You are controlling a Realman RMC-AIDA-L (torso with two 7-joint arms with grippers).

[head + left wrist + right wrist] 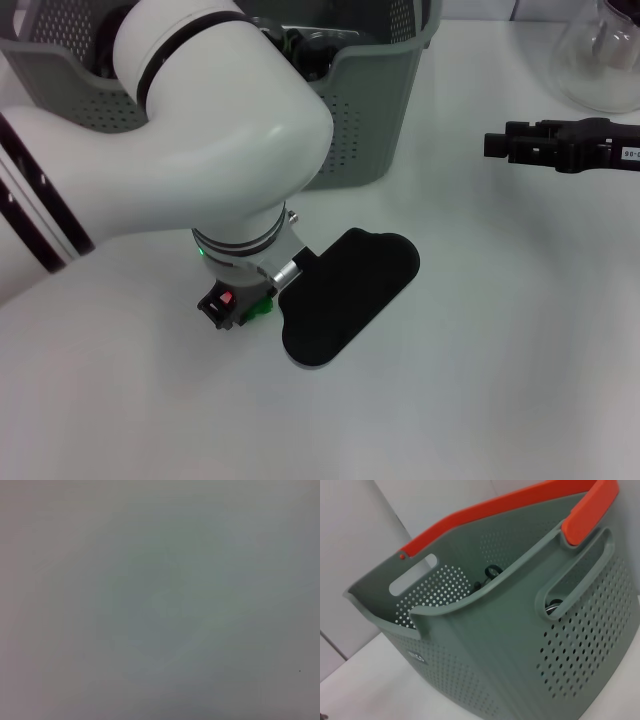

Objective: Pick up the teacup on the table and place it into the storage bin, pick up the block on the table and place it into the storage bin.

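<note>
Left gripper (243, 308) lowered near bench front edge, around red block (262, 308); grip impossible to tell. Right gripper (497, 143) near right edge, beside storage bin (375, 120), fingers part open, empty

no legible text, bin label (415, 657) unreadable

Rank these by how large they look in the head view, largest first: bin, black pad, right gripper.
1. Bin, though the left arm hides much of it.
2. Black pad, which lies nearer the camera, so its true rank is unsure.
3. Right gripper.
</note>
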